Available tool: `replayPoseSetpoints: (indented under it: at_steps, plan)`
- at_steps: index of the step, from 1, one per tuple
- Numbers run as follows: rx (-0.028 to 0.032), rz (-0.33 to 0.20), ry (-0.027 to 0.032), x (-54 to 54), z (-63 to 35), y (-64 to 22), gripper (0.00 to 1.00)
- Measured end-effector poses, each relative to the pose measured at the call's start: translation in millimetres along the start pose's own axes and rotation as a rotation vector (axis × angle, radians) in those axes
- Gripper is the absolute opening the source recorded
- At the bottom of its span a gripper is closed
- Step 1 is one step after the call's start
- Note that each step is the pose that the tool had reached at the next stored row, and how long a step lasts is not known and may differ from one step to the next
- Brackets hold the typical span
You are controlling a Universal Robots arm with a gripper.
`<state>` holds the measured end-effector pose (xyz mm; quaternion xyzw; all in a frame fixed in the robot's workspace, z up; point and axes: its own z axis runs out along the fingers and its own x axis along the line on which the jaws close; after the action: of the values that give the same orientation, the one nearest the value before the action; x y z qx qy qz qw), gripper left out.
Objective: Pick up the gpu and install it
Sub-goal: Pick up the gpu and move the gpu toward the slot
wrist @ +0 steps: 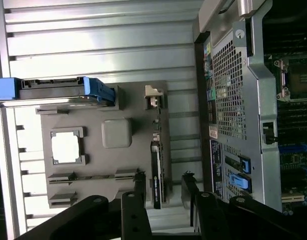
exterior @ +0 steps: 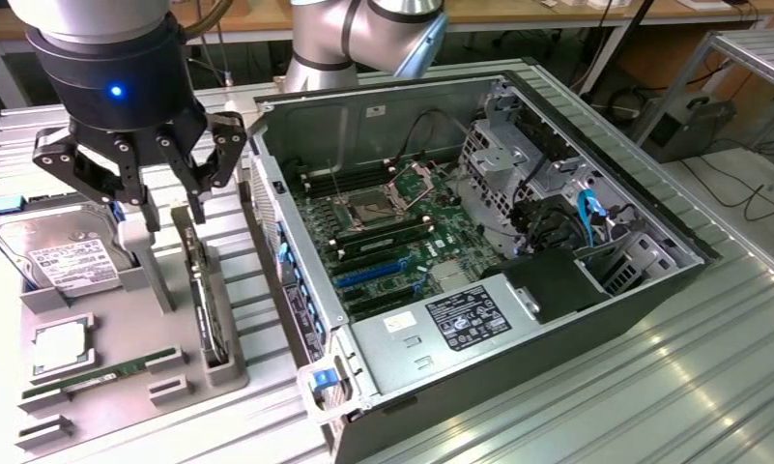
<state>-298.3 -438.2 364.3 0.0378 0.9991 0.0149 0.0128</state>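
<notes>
One end effector (exterior: 170, 217): fingers part open and holding nothing; it hangs just above the gpu, one finger to each side of the card, no contact seen.
Gpu (wrist: 157, 172): thin dark card standing on its long edge in a slot of the grey tray, along the tray's edge nearest the computer case.
Handling, weight: judged light, with the bracket end likely the heavier.
Handling, stiffness: rigid board; should not sag when lifted.
Handling, fragility: delicate; the fan, the small parts and the contact edge are to be spared pressure.
Hold point: judged best across the two flat faces near the upper edge, around mid-length, clear of the fan.
Slip risk: the faces look smooth, so a firm, square pinch is wanted.
Grey tray (exterior: 116, 319): lies on the worktop beside the case.
Hard drive (exterior: 71, 256): in the tray, well apart from the card.
Memory stick (exterior: 103, 372): green, in its own tray slot.
Computer case (exterior: 490, 242): side open, motherboard showing.
Worktop (exterior: 696, 387): ribbed metal.
</notes>
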Motion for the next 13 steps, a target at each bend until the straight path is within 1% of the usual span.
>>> replayPoseSetpoints:
  at_steps: [2, 13]
  plan:
    - [0.0000, 0.000, 0.0000, 0.2, 7.8, -0.2, 0.42]
    - [0.0000, 0.000, 0.0000, 0.7, 28.8, -0.9, 0.42]
